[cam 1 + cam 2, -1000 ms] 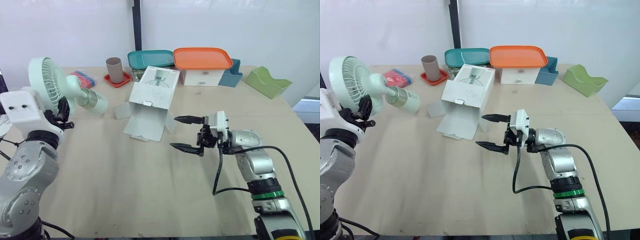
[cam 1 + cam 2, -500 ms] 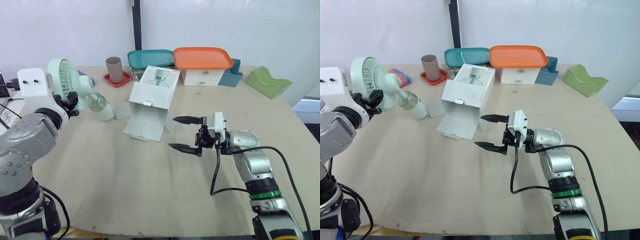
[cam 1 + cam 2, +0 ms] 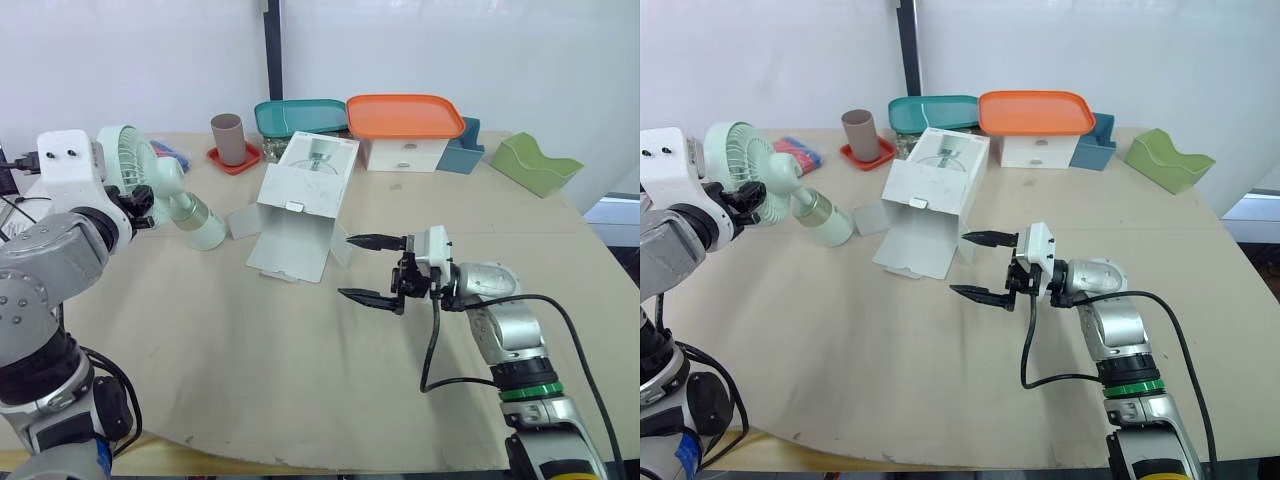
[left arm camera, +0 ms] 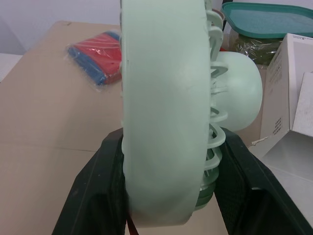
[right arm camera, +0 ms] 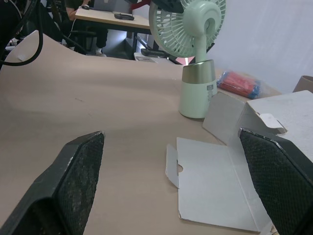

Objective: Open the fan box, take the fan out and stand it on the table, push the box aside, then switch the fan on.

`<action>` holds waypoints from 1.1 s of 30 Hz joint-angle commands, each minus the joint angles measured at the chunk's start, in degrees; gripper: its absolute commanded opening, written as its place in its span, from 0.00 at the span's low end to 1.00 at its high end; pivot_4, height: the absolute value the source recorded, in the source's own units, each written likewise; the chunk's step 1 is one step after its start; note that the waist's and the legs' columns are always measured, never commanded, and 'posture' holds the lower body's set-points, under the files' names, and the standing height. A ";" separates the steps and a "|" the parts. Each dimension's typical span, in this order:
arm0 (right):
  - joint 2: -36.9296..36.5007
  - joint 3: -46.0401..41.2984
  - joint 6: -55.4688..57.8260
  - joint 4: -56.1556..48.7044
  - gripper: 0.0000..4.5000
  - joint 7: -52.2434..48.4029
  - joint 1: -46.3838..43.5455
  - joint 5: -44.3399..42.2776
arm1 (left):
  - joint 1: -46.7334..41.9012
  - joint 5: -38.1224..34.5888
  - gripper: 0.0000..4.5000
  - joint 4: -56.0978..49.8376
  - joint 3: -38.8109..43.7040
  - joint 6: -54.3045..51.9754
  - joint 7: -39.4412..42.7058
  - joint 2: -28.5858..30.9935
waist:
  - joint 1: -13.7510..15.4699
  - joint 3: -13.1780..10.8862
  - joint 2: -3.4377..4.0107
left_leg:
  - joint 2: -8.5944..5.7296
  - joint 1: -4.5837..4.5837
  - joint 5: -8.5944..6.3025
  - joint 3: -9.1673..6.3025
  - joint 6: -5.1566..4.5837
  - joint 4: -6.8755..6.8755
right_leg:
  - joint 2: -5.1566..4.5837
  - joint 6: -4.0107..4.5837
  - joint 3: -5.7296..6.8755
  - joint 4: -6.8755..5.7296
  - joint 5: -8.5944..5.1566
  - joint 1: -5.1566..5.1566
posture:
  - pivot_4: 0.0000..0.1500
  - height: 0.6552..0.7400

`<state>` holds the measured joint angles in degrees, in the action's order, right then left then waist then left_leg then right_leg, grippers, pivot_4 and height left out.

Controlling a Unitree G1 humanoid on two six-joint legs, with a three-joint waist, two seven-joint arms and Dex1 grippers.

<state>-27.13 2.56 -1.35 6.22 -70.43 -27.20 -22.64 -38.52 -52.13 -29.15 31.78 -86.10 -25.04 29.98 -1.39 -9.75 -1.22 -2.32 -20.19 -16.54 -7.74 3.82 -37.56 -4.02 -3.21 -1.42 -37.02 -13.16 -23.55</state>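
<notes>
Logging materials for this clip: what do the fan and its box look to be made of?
Fan: pale green moulded plastic with a matte finish, judging by the ribbed grille. The band above its base looks like brushed metal or metallic paint. Box: thin white cardboard, matte, with folded flaps and a tuck tab.

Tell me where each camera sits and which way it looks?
Left eye view: on the head, looking forward and down at the table; both arms show, left gripper holding the fan, right gripper open.
Right eye view: the head's other eye, same scene, same arms.
Left wrist view: on the left wrist, looking along its fingers clamped on the fan's grille.
Right wrist view: on the right wrist, looking between its spread fingers towards the fan.
Shared: both wrist views catch fan and white box.
</notes>
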 commanded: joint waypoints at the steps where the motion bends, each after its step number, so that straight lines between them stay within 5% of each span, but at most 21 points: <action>1: -0.44 -0.32 -0.52 -1.78 1.00 0.28 0.21 -0.23 | 0.42 2.60 0.40 -0.48 -0.42 0.50 2.80 -0.26 | 0.00 0.01 0.00 | 0.00 0.00 0.01 0.00 0.02 0.00 | 0.00 0.00 0.00 0.00 0.00 0.01 | 1.00 1.00; 4: -0.49 -0.36 -0.75 -1.76 1.00 0.39 0.47 -0.22 | 0.82 4.40 0.73 -0.61 -1.49 1.42 4.82 0.06 | 0.00 0.01 0.00 | 0.00 0.01 0.01 0.00 0.03 0.00 | 0.00 0.00 0.00 0.00 0.00 0.03 | 1.00 1.00; 8: -0.52 -0.41 -0.86 -1.88 1.00 0.54 0.87 -0.20 | 0.84 7.05 0.97 -0.74 -2.56 3.44 7.35 0.86 | 0.00 0.00 -0.01 | 0.00 0.00 0.01 -0.01 0.03 0.01 | 0.00 0.00 0.00 0.00 0.00 -0.01 | 1.00 1.00; 33: -0.46 0.03 1.75 -4.62 1.00 2.23 0.80 -0.07 | 2.25 21.35 0.97 2.10 -8.17 14.24 20.81 5.60 | -0.04 0.00 0.00 | 0.01 0.00 0.01 0.00 0.03 0.01 | 0.01 -0.01 0.00 0.00 0.00 -0.01 | 1.00 1.00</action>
<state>-27.16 2.60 0.43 3.93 -68.39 -25.77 -22.25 -36.20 -32.60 -26.37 23.85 -74.62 -5.32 33.58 -1.43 -9.75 -1.23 -2.31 -20.19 -16.53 -7.74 3.85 -37.54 -4.01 -3.22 -1.42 -37.02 -13.16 -23.56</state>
